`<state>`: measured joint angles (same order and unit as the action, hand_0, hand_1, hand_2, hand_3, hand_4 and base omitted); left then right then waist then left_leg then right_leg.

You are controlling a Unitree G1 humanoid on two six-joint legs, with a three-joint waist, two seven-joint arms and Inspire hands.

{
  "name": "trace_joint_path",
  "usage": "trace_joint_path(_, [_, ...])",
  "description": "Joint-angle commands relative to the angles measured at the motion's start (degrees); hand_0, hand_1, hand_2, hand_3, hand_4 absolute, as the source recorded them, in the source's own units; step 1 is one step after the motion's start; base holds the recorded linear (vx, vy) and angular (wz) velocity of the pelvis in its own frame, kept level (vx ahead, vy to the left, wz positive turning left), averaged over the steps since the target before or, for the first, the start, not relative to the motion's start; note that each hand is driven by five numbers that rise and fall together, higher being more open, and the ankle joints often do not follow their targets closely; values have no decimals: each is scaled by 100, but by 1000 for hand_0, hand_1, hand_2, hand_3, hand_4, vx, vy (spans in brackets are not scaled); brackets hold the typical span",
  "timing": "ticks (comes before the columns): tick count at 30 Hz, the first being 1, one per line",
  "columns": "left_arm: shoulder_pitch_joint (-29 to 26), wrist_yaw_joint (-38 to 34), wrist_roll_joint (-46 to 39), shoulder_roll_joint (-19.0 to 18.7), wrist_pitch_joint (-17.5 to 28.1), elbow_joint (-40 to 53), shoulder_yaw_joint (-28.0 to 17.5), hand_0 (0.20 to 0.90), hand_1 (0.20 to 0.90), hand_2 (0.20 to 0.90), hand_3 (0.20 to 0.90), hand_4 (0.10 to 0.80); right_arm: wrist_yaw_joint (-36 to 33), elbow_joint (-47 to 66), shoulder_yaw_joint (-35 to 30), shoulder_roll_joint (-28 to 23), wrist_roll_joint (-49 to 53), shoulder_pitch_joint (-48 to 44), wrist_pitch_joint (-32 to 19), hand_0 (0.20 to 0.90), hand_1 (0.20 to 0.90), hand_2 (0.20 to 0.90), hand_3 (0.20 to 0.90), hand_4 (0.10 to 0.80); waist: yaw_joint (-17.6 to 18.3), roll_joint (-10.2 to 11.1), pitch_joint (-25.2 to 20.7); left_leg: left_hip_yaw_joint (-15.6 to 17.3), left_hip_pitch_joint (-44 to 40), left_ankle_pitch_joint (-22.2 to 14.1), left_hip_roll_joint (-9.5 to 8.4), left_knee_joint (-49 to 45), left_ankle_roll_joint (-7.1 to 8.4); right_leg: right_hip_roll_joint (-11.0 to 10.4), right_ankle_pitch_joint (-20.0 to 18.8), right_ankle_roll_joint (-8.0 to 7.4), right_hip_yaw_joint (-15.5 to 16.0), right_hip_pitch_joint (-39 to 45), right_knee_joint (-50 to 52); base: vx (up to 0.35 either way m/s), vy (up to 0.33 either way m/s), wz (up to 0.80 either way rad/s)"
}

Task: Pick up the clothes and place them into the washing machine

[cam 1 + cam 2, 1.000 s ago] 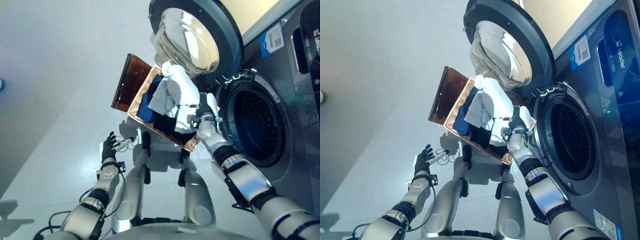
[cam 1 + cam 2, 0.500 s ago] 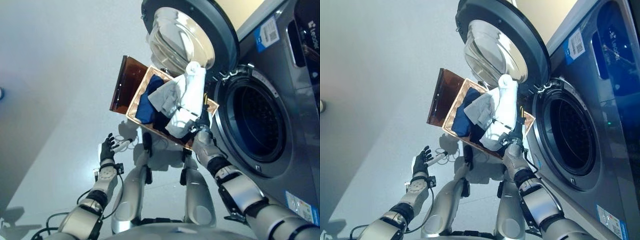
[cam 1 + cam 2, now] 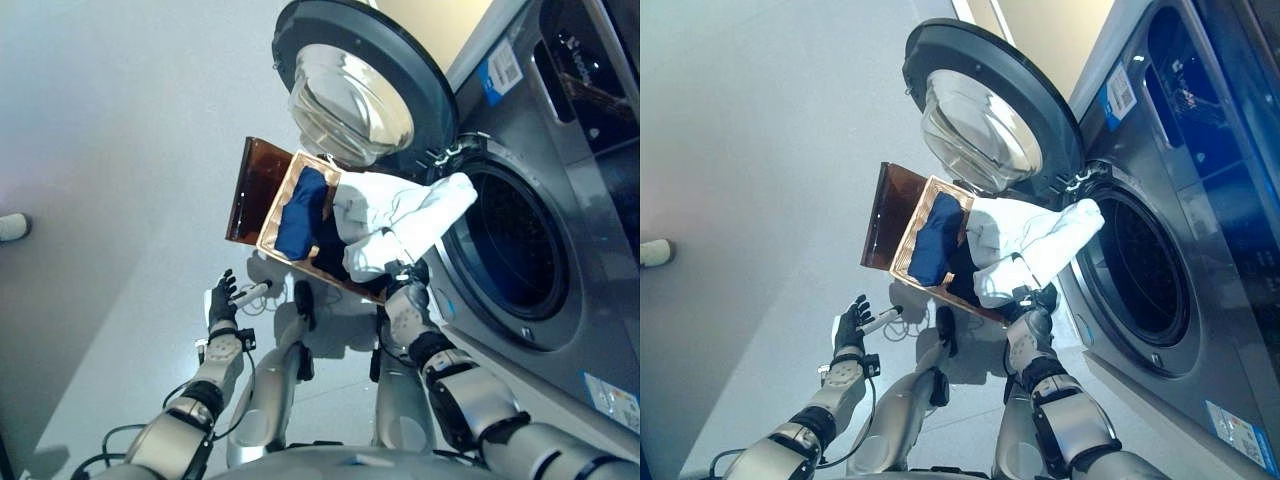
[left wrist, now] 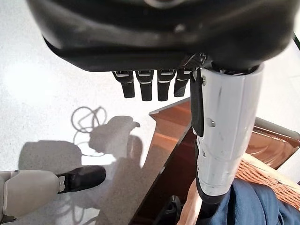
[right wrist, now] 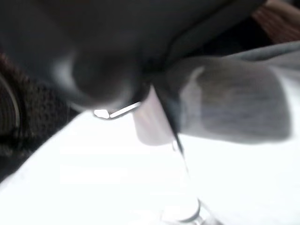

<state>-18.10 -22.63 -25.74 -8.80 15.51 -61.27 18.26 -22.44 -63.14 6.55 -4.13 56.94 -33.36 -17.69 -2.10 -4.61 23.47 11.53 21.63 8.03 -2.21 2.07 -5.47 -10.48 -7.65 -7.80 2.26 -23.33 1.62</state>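
My right hand (image 3: 407, 274) is shut on the lower end of a white garment (image 3: 400, 222). The cloth stretches from over the wicker basket (image 3: 272, 212) toward the washing machine's round opening (image 3: 512, 252), and its far end reaches the opening's rim. Mostly white cloth (image 5: 117, 187) shows past the dark hand in the right wrist view. A dark blue garment (image 3: 301, 212) and something black still lie in the basket. Low and to the left, my left hand (image 3: 222, 298) hangs over the floor with straight fingers (image 4: 150, 84), holding nothing.
The washer's round door (image 3: 350, 95) stands swung open above the basket. The basket's brown lid (image 3: 252, 180) is folded out on its left side. A pale shoe-like object (image 3: 12, 227) lies on the grey floor at the left edge.
The white garment has swung from upright over the basket across to the washer's opening, with the right hand still holding it. The left hand stays put. The camera has shifted a little.
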Motion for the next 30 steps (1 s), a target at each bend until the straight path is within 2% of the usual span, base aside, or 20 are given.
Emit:
trace_joint_path(1, [-96, -132, -132, 5, 265, -393, -69, 900, 900, 900, 900, 800, -105, 229, -337, -123, 438, -200, -572, 200, 200, 200, 200, 300, 68, 79, -143, -146, 235, -1086, -52, -1090, 521, -572, -312, -397, 44, 358, -127, 18, -14, -5])
trace_joint_path(7, [-71, 16, -245, 63, 200, -561, -81, 900, 900, 900, 900, 800, -63, -204, -939, -365, 1139, -263, -675, 200, 200, 200, 200, 300, 105, 64, -241, -155, 159, -1049, -34, -950, 557, -542, -277, -373, 55, 377, -170, 16, -21, -1])
trace_joint_path(14, [-66, 169, -351, 101, 188, -571, -24, 900, 900, 900, 900, 800, -45, -347, -1254, -641, 1362, -315, -714, 200, 200, 200, 200, 300, 150, 23, -228, -166, 176, -1041, -10, -958, 575, -498, -186, -323, 19, 317, -89, 13, -41, -1])
trace_joint_path(22, [-34, 335, -518, 104, 179, -351, 118, 900, 900, 900, 900, 800, -178, -220, -1534, -1082, 1538, -585, -912, 200, 200, 200, 200, 300, 204, -181, -65, -168, 311, -981, 21, -954, 611, -442, -46, -248, -65, 50, 120, -8, -36, -4])
trace_joint_path(26, [-17, 390, -567, 119, 151, -367, 128, 900, 900, 900, 900, 800, -304, -250, -1634, -1390, 1418, -777, -913, 200, 200, 200, 200, 300, 229, -292, -42, -126, 411, -920, 17, -926, 626, -430, -46, -225, -114, -94, 158, -23, -10, -5])
trace_joint_path(30, [102, 449, -602, 116, 159, -363, 158, 900, 900, 900, 900, 800, -459, -460, -1785, -2049, 1196, -1075, -826, 200, 200, 200, 200, 300, 236, -411, -39, -111, 509, -936, 11, -932, 649, -427, 11, -215, -172, -244, 238, -8, -2, -1])
